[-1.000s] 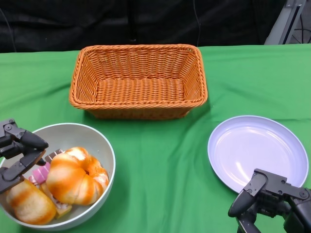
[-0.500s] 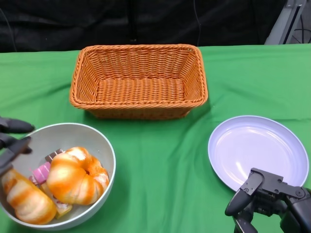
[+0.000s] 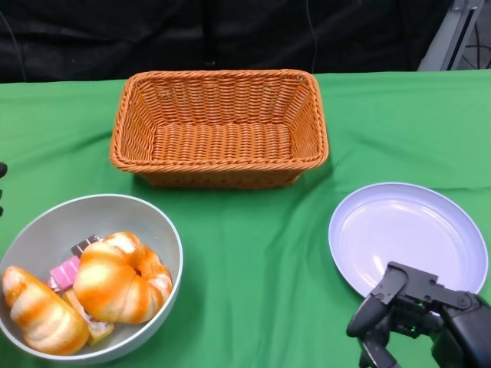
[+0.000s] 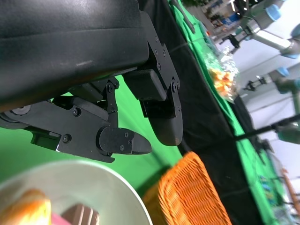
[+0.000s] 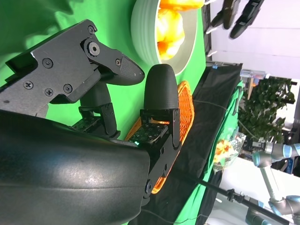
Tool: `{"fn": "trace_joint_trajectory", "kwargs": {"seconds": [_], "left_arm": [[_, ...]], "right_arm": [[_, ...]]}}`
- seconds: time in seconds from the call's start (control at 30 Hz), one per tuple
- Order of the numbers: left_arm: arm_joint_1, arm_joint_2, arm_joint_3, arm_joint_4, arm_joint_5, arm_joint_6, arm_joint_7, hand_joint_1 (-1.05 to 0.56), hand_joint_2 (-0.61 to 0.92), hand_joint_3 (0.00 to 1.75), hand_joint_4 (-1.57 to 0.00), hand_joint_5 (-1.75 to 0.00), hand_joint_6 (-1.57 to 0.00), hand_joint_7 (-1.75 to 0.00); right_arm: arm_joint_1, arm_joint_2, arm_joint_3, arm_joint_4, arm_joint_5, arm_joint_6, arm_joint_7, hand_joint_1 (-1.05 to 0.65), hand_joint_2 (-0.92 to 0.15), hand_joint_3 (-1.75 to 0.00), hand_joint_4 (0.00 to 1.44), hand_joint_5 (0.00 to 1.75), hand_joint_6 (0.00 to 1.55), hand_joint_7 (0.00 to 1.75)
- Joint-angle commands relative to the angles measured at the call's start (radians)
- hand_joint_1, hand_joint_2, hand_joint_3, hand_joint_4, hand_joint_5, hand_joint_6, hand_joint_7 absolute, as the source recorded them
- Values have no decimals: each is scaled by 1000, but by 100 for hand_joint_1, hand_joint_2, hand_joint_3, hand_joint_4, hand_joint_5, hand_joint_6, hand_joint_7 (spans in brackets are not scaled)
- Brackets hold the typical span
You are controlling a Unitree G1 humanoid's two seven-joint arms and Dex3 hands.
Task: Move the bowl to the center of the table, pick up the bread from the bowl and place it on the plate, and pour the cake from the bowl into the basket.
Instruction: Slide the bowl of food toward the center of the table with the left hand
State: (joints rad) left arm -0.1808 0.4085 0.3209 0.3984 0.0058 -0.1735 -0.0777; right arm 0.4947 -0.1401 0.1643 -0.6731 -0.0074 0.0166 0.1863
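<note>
The grey bowl [image 3: 86, 217] stands at the table's front left. It holds a round glazed bread [image 3: 123, 277], a longer bread [image 3: 42, 310] and a pink cake [image 3: 64, 272] tucked under them. In the left wrist view my left hand [image 4: 117, 112] hovers just outside the bowl's rim [image 4: 93, 183] with its fingers apart and nothing in them; the head view shows only a sliver of it at the left edge. My right hand [image 3: 418, 318] hangs at the front right, by the near edge of the pale plate [image 3: 406, 234], and holds nothing.
An orange wicker basket [image 3: 219, 165] sits at the back centre, behind the bowl and plate. Green cloth lies bare between bowl and plate. A black backdrop runs along the table's far edge.
My left hand has drawn back from over the bowl's left rim and off the left edge of the head view. The right hand has crept slightly left. Bowl and food have stayed put.
</note>
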Motion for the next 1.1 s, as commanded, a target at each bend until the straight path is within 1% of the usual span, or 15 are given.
{"fn": "trace_joint_trajectory", "kwargs": {"seconds": [0.03, 0.07, 0.13, 0.3, 0.4, 0.47, 0.5, 0.63, 0.73, 0.8, 0.93, 1.1], "left_arm": [[-19, 71, -39, 16, 51, 100, -19, -35, 92, 16, -59, -34, -77, -4], [-21, 80, -46, 14, 56, 123, -27, -37, 92, 17, -53, -27, -72, -1], [-24, 121, -85, 7, 86, 187, -71, -45, 92, 18, -46, -19, -62, 0], [-29, 192, -160, -14, 131, 295, -169, -64, 92, 23, -33, -7, -39, 0], [-35, 221, -189, -23, 134, 346, -231, -71, 92, 27, -25, -2, -29, 0], [-46, 239, -204, -26, 116, 396, -296, -75, 92, 30, -20, -1, -23, 0], [-53, 245, -209, -24, 107, 423, -325, -77, 92, 32, -15, 0, -19, 0], [-82, 256, -216, 0, 64, 506, -427, -80, 92, 38, -3, 0, -6, 0], [-98, 260, -220, 11, 44, 554, -473, -81, 92, 41, 0, 0, -1, 0], [-113, 256, -207, 18, 13, 610, -504, -80, 92, 42, 0, 0, 0, 0], [-150, 244, -170, 32, -69, 765, -536, -78, 92, 39, 0, 0, 0, 0], [-179, 251, -156, 60, -150, 887, -593, -76, 92, 39, 0, 0, 0, 0]], "right_arm": [[-5, 0, 5, 9, -7, 1, -10, -15, -55, -99, 74, 156, 67, 132], [-5, 0, 6, 10, -7, 1, -10, -15, -55, -99, 74, 156, 67, 131], [-9, 2, 11, 10, -6, 7, -10, -14, -55, -99, 74, 157, 67, 131], [-19, 1, 20, 23, -3, 1, -10, -13, -56, -99, 74, 157, 67, 130], [-23, 2, 25, 31, -4, -2, -12, -12, -56, -99, 74, 158, 68, 131], [-24, 2, 29, 33, -8, -3, -15, -12, -56, -98, 74, 158, 68, 131], [-25, 2, 31, 33, -9, -3, -16, -12, -56, -98, 74, 158, 68, 131], [-22, 1, 35, 31, -11, -7, -20, -10, -57, -98, 74, 157, 68, 130], [-21, 0, 35, 31, -11, -8, -21, -10, -57, -98, 74, 157, 68, 130], [-21, 0, 35, 34, -7, -17, -19, -10, -58, -98, 74, 157, 68, 130], [-21, 1, 38, 32, -10, -15, -22, -12, -57, -99, 74, 157, 68, 130], [-26, 1, 37, 32, -10, -9, -24, -13, -57, -98, 74, 158, 68, 130]]}}
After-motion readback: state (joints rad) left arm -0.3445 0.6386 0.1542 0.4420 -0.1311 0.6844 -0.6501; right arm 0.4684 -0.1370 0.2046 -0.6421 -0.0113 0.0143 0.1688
